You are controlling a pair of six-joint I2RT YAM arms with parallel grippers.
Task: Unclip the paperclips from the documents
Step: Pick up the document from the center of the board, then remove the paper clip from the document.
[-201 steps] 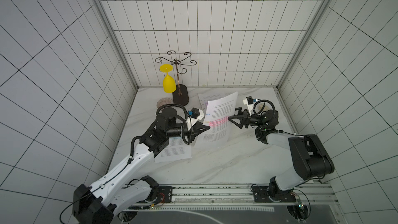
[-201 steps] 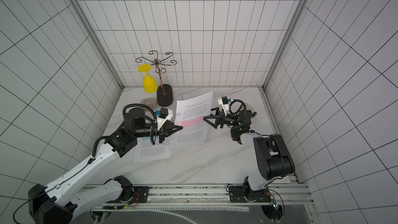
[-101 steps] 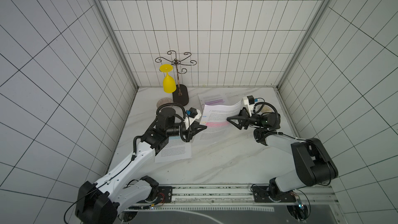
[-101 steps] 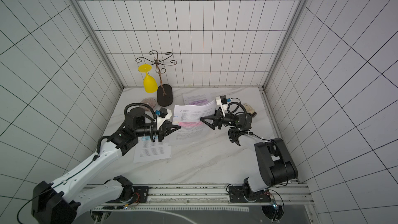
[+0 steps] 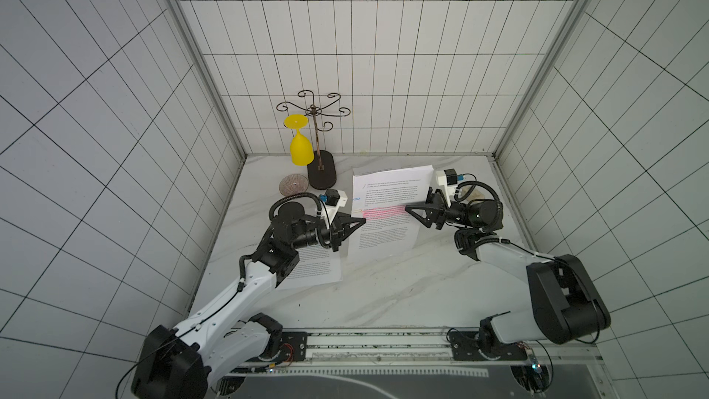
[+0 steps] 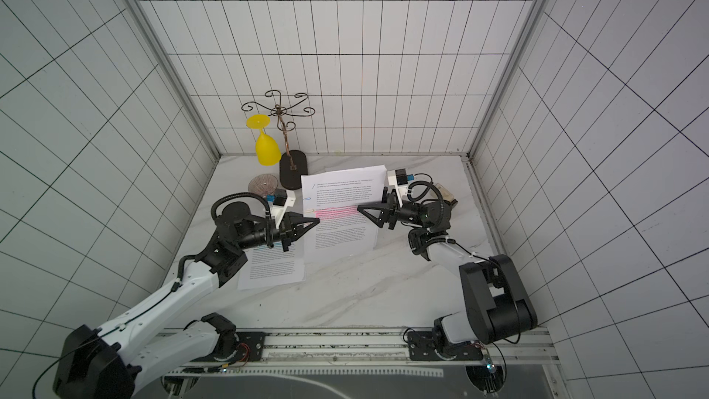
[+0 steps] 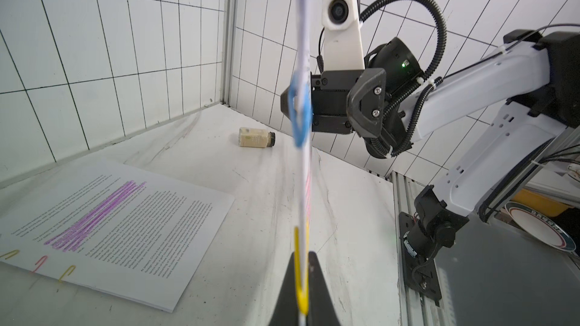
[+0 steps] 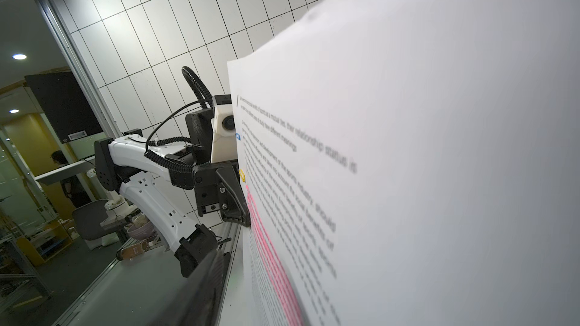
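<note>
ok so you're mid-unclip on the pink-striped sheets (image 5: 387, 201); your left gripper (image 5: 360, 220) is clamped tight on the yellow clip (image 7: 300, 290) at the edge of the stack, which stands up on edge between your two grippers; the blue clip (image 7: 298, 111) sits further along that same edge, a bit beyond the left fingertips; your right gripper (image 5: 409, 208) is at the opposite edge, fingers partly apart with the paper running between them, not pinched as far as I can see; my guess for the next move: close the right fingers on bare paper, clear of any clip, then draw the two grippers apart along the wire so it slides off instead of tearing; the purple-striped stack (image 7: 125, 214) lies flat at the back of the table, behind the held sheets, with three more clips (image 7: 39, 263) on its edge; hard to see: the left pinch is cut off in the left wrist view, so I can't tell how much paper is caught with the wire; one right finger is hidden behind the sheet
</note>
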